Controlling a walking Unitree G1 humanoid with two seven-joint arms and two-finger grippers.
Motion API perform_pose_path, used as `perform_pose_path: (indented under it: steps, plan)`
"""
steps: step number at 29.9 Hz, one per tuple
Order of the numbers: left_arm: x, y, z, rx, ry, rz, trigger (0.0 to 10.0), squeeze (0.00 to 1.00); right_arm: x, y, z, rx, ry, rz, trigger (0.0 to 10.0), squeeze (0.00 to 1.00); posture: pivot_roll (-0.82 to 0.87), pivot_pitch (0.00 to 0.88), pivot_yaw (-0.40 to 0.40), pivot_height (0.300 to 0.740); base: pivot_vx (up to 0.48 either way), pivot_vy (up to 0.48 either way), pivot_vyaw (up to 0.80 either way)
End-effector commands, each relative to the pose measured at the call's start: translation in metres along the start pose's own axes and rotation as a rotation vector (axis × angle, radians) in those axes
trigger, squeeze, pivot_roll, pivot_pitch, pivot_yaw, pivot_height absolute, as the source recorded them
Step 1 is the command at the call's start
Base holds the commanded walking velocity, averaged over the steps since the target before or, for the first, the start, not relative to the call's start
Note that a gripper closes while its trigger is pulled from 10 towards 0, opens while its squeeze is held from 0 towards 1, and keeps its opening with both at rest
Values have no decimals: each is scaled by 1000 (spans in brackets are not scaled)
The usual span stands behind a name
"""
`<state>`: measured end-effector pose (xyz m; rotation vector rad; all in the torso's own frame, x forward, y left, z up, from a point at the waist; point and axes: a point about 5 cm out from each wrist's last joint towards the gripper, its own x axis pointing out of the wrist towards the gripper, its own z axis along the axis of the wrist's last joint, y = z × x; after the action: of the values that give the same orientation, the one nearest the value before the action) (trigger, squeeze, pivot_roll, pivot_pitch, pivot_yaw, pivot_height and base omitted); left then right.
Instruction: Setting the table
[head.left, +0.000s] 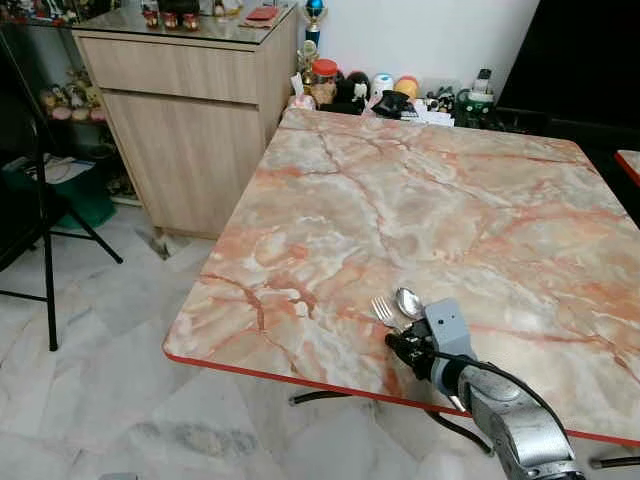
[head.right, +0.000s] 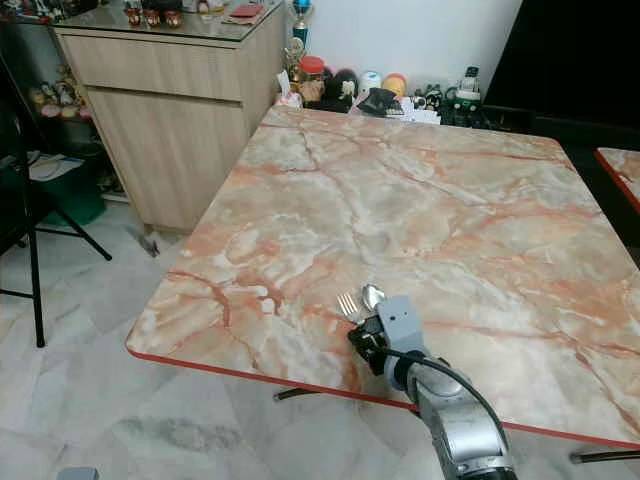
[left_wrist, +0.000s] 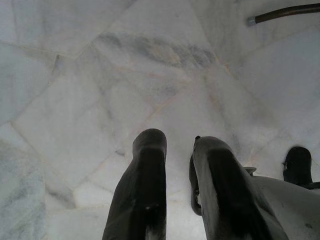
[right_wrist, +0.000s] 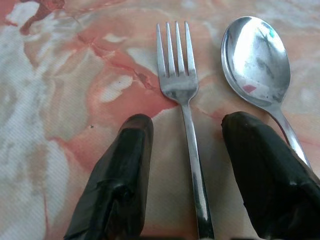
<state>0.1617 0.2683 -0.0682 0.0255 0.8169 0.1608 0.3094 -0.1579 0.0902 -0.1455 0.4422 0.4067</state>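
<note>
Right wrist view: right gripper (right_wrist: 187, 150) released, fingers straddling silver metal fork (right_wrist: 181, 95) lying flat; shiny silver spoon (right_wrist: 256, 60) just beside it. Both sit near red front edge of pink marble-pattern table (head.left: 420, 200). Left gripper (left_wrist: 172, 150) parted, over white floor tiles (left_wrist: 75, 75).

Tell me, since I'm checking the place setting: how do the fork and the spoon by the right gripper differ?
The fork ends in four tines; the spoon ends in a smooth oval bowl. The fork's handle runs between the right gripper's open fingers, while the spoon's handle passes beside one finger. Both are shiny metal, lying side by side on the marble table, heads pointing the same way.
</note>
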Motion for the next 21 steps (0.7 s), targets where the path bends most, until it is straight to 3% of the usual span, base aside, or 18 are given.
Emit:
perform_pose_path:
  steps: [1, 17, 18, 19, 20, 21]
  plan:
    - [-2, -1, -8, 16, 36, -7, 10000, 0, 2, 0, 0, -3, 2, 6, 10000, 0, 65, 122, -23, 740, 0, 0, 0]
    - [-2, -2, -8, 24, 36, -12, 10000, 0, 5, 6, -18, -16, 55, 45, 10000, 0, 66, 126, -24, 740, 0, 0, 0]
    - [-2, -2, -9, 24, 37, -12, 10000, 0, 5, 6, -20, -18, 64, 42, 7569, 0, 66, 126, -25, 740, 0, 0, 0]
    - [-2, -2, -9, 24, 37, -12, 10000, 0, 5, 6, -22, -19, 69, 37, 6627, 0, 67, 127, -25, 740, 0, 0, 0]
    - [-2, -2, -9, 24, 37, -13, 10000, 0, 5, 6, -22, -20, 72, 33, 6627, 0, 67, 127, -25, 740, 0, 0, 0]
    - [-2, -3, -9, 24, 37, -13, 10000, 0, 5, 5, -25, -17, 82, 28, 4549, 0, 66, 126, -25, 740, 0, 0, 0]
